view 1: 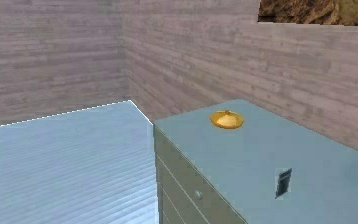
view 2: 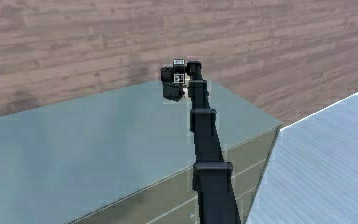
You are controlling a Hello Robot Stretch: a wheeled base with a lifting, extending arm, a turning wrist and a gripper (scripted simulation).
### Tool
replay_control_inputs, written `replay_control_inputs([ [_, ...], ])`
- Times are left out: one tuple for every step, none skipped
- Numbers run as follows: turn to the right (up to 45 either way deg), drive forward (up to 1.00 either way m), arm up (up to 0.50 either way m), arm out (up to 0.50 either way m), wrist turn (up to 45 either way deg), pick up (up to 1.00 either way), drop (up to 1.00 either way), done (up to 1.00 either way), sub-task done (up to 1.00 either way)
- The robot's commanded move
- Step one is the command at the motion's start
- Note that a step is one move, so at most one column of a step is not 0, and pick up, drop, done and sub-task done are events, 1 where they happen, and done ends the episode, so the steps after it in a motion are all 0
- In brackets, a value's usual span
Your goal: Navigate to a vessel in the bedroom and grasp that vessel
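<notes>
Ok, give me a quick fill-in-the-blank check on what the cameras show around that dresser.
1. The golden vessel stands on the dresser's ____.
2. Besides it, ____ other thing lies there: a small dark rectangle.
3. The floor beside the dresser is pale ____.
4. In the arm side view the arm stretches over the dresser toward the plank ____.
Missing words: top; one; blue; wall.

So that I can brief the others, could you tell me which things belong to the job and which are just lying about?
For the job: golden round thing, likely the vessel, on the dresser; gripper.
Lying about: small dark flat thing.
</notes>
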Motion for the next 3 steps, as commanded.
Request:
replay_control_inputs([
  [0.0, 0.0, 0.0, 0.0, 0.0, 1.0, 0.0, 0.0, 0.0],
  [0.0, 0.0, 0.1, 0.0, 0.0, 0.0, 0.0, 0.0, 0.0],
  [0.0, 0.0, 0.0, 0.0, 0.0, 0.0, 0.0, 1.0, 0.0],
])
